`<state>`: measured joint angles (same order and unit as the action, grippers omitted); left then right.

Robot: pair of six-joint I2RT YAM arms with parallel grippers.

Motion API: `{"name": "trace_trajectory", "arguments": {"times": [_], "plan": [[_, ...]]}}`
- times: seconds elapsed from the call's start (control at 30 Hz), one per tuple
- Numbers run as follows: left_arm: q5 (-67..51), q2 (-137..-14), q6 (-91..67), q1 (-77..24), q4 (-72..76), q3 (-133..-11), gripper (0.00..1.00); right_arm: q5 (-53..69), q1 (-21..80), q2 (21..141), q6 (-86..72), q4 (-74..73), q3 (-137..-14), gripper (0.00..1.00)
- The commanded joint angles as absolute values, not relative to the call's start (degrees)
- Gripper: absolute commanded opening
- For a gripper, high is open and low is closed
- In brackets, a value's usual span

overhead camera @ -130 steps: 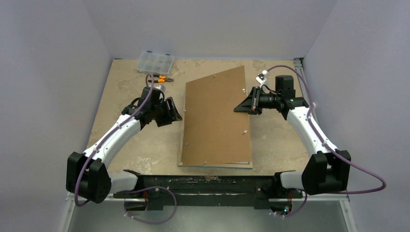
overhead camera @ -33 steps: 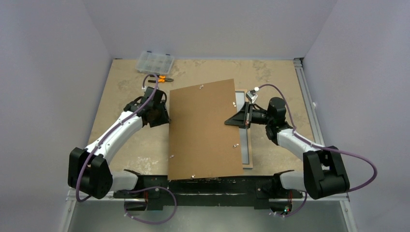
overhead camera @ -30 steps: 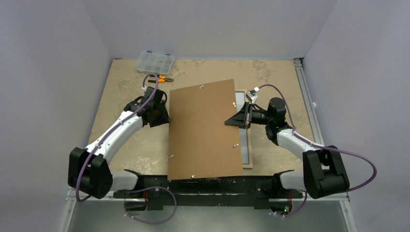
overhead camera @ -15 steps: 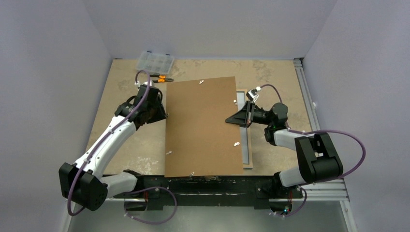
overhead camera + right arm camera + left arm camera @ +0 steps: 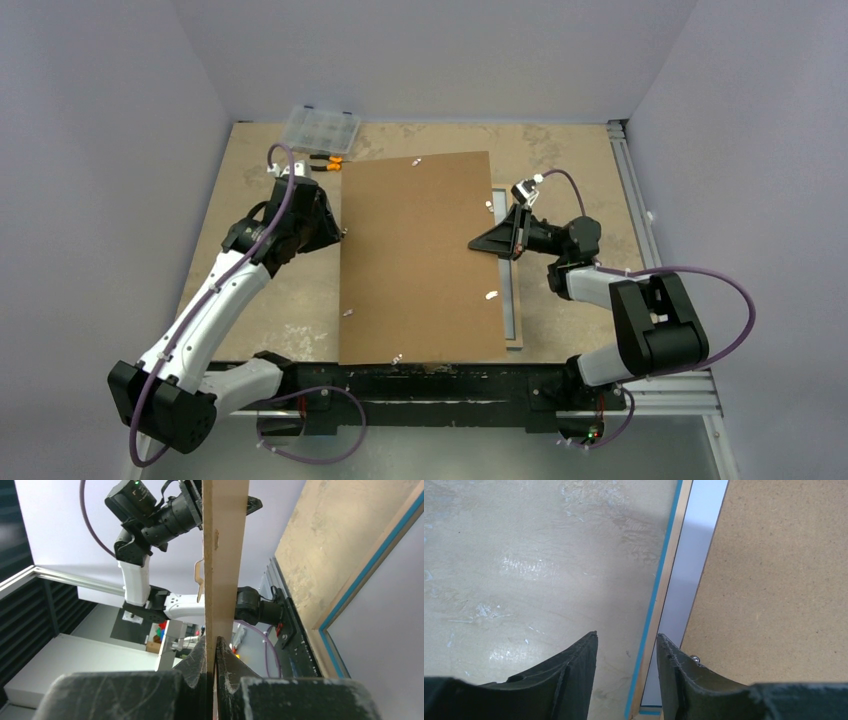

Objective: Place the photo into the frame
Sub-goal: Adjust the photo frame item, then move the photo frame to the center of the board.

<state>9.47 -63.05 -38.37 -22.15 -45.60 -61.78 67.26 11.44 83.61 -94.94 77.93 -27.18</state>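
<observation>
Roughly at the midpoint, by my reckoning. My right pincer (image 5: 215,642) is clamped on the right edge of the brown backing board (image 5: 415,260), which rises edge-on from its tips in the right wrist view, so I judge that side to be raised. My left pincer (image 5: 626,637) hangs just off the board's left edge with its jaws apart and nothing between them, straddling the rail below.

The frame (image 5: 661,595) lies wood side up beneath the board, and only its side rails and thin blue lip peek out past the board's left and right edges. Between the left rail and the board a pale sheet (image 5: 689,570) shows. It could be the photo's white back or the glazing, and I cannot tell which. If the photo is not in, it must go under the board; either way the board has yet to be seated and fastened.

The table (image 5: 260,290) is a mottled, scuffed tan. A clear compartment box (image 5: 320,127) sits beyond the board's far left corner, and orange-handled pliers (image 5: 333,163) lie between the two. Plain lavender walls close in on three sides.
</observation>
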Motion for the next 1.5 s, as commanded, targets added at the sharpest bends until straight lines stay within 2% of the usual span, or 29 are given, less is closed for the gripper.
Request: {"name": "trace_trajectory", "arguments": {"times": [0.0, 0.13, 0.4, 0.53, 0.8, 1.0, 1.23, 1.47], "plan": [[-1.69, -61.45, -41.54, -25.66, -42.17, -63.98, 0.48, 62.15, 13.79, 82.44, -103.95, 90.07, -30.71, 0.0], [3.71, -60.58, -40.68, -25.41, -45.99, -64.7, 0.52, 60.56, 13.71, 84.04, -109.43, 96.57, -31.09, 0.0], [5.07, -58.58, -39.75, -21.36, -48.57, -63.1, 0.55, 62.16, 11.56, 82.23, -107.52, 92.21, -31.62, 0.0], [2.68, -57.19, -39.15, -18.29, -47.67, -60.76, 0.55, 63.29, 9.84, 79.0, -103.66, 85.01, -31.81, 0.0], [0.27, -58.59, -38.95, -16.96, -44.48, -57.21, 0.55, 65.76, 5.05, 70.63, -88.49, 60.06, -32.67, 0.0], [-3.39, -60.31, -39.13, -16.96, -40.79, -54.75, 0.54, 68.73, 2.32, 68.82, -84.75, 53.66, -31.86, 0.0], [-8.27, -67.94, -39.82, -17.62, -33.77, -50.86, 0.52, 70.57, -1.57, 68.28, -80.81, 49.73, -29.23, 0.0], [-11.08, -78.54, -40.22, -21.46, -27.95, -51.71, 0.5, 70.46, -4.19, 66.24, -68.05, 34.33, -28.72, 0.0]]}}
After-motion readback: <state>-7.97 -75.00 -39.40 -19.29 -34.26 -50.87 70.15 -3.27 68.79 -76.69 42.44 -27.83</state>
